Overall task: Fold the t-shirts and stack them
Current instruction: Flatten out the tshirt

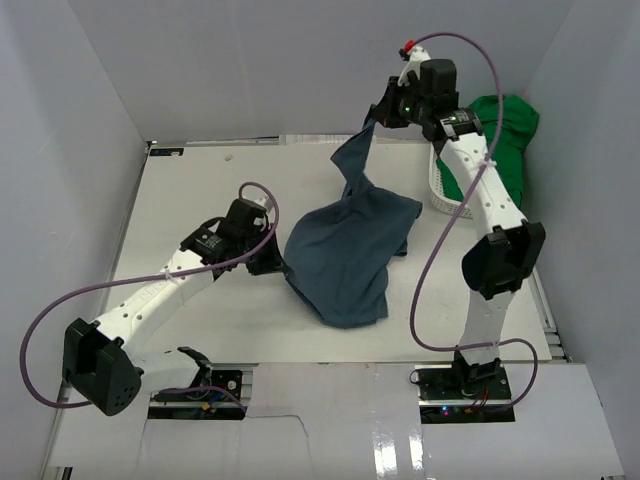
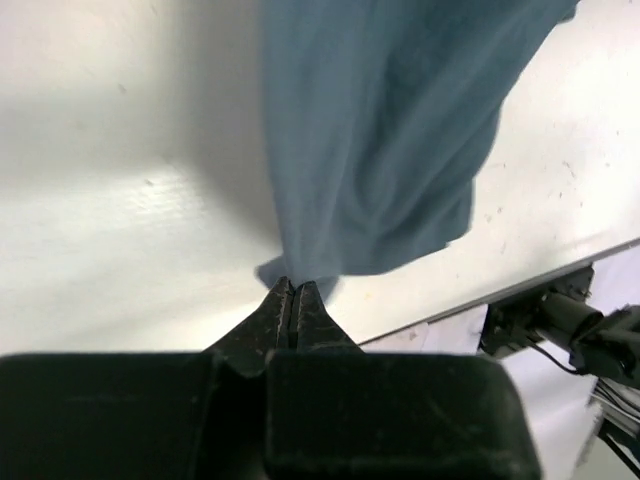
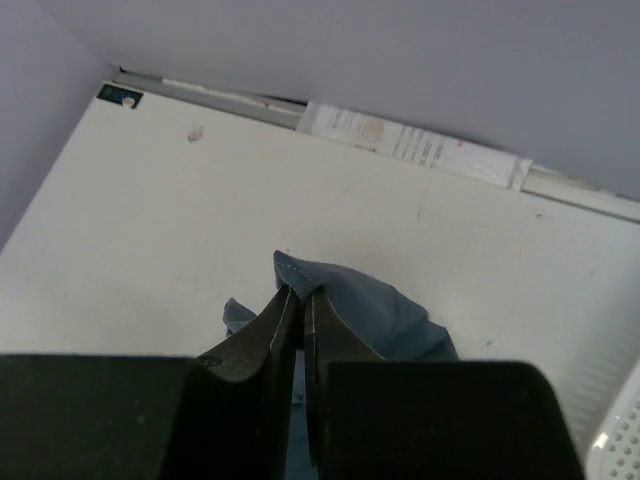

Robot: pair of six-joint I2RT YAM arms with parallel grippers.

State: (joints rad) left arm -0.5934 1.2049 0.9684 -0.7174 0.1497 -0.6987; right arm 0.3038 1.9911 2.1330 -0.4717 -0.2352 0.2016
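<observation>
Both jaws clamped on slate-blue shirt [image 1: 345, 260] edges, right held high, left seemingly low.

We see a white table [image 1: 200, 190] boxed in by plain pale grey walls [image 1: 260, 60] left, far and right, with glare on its glossy near panel [image 1: 330, 440].

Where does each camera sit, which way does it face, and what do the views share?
Top external: above and behind the bases, looking down on the table; shows left arm, right arm, blue shirt, and green shirt in the basket.
Left wrist: on the left arm, low over the table, facing along the shut left gripper pinching the blue shirt's edge.
Right wrist: on the raised right arm, facing down toward the far wall past the right gripper holding a shirt corner.
Shared: all three show the blue shirt.
</observation>
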